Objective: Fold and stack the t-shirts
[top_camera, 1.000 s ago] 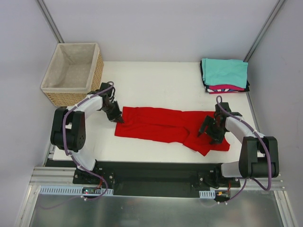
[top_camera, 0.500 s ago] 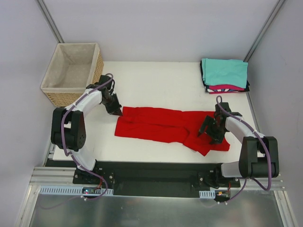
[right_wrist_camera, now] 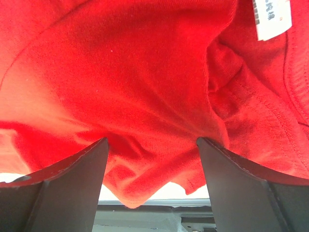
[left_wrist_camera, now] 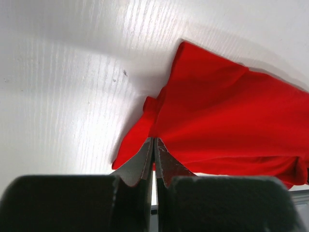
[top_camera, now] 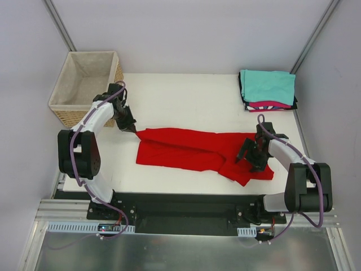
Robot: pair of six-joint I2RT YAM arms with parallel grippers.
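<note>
Left claw [top_camera: 131, 129]: jaws shut tight on the far left corner of the red t-shirt [top_camera: 192, 149], and the cloth is drawn out to a point there. Right claw [top_camera: 252, 157]: jaws wide apart, set down over the bunched right end of the same shirt and gripping nothing. Table [top_camera: 186, 90]: one, white, carrying everything, the basket too. Arms: two. The left reaches up and outward toward the basket, with its elbow near the table's left edge. The right is bent in a short arc along the right edge, wrist turned inward. Basket [top_camera: 84, 87]: one, woven wicker with a beige lining, on the far left corner. T-shirts: four. The red one lies as a long crumpled band across the near middle. The other three are folded and stacked at the far right corner, with the teal t-shirt [top_camera: 268, 84] on top, the magenta t-shirt [top_camera: 269, 105] under it and the black t-shirt [top_camera: 245, 103] showing only as an edge. The overhead view alone shows the stack, the basket and both arms. The left wrist view alone shows the left claw's [left_wrist_camera: 154, 143] fingertips meeting on the red hem above bare tabletop. The right wrist view alone shows the right claw [right_wrist_camera: 152, 145] straddling a fold, and one white label [right_wrist_camera: 272, 17], its print too small to read.
</note>
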